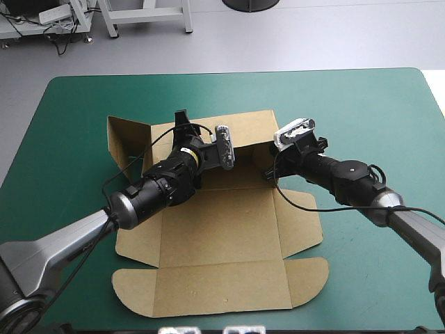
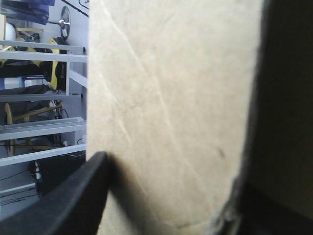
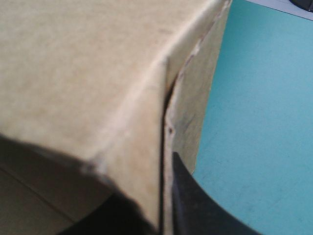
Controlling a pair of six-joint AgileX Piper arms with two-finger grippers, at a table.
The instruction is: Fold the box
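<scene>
From above, the brown box (image 1: 222, 229) lies mostly flat in the middle of the teal-green worktop (image 1: 361, 104). Its base and the long panel with rounded corners are spread toward the near edge. The far wall (image 1: 243, 129) stands raised, and a side flap (image 1: 128, 139) at the far left corner stands up too. The left claw (image 1: 182, 120) reaches in from the near left and sits astride the top of the far wall toward its left end, one black tip showing beyond the board. The right claw (image 1: 266, 170) comes in from the right and meets the box at the far right corner, low beside the wall's end.

In the left wrist view, the box (image 2: 171, 88) fills the space ahead as a broad pale-brown face. The left claw (image 2: 171, 166) is spread wide. One black finger (image 2: 73, 205) sits on one side of the board, a dark shape stands on the other, and the wall is between them.

In the right wrist view, the box (image 3: 88, 73) shows a folded corner with a dark seam running down it. The right claw (image 3: 159, 196) pinches the board there. One black finger (image 3: 195, 210) presses against the outer face on the side of the worktop (image 3: 264, 122), and the other is mostly hidden under the board.
</scene>
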